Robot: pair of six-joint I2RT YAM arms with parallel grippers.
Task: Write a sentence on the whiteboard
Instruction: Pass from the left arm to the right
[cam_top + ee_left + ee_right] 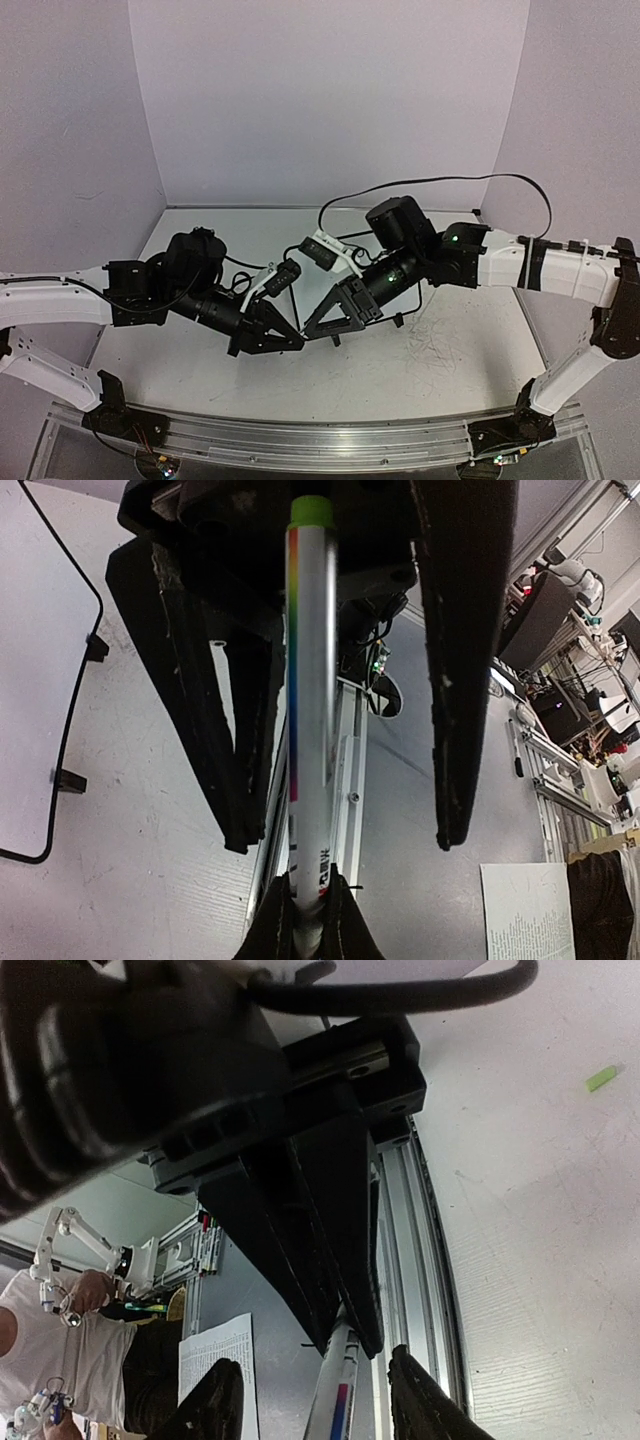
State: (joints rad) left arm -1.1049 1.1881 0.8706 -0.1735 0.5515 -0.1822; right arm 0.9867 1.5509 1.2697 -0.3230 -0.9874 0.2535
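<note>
The big scuffed white table (pixel 200 370) carries everything, and the two black-and-white arms meet nose to nose above its middle. The small rectangular whiteboard (pixel 25 730), white with a thin black frame and little black feet, lies flat just beside that meeting point. The part I can see is bare, with no green sentence on it. The left fingers (pixel 268 935) are clenched on one end of a silver-barrelled marker (pixel 310 680) with a rainbow stripe. The right fingers (pixel 460 680) stand spread on either side of its barrel, touching nothing. It looks like a hand-over. To do it well, I'd have the right fingers close squarely on the mid-barrel, and the left let go only once that grip is firm, so the pen does not twist. A tiny green scrap (pixel 601 1078) on the table may be the cap, though it is too small to tell.
</note>
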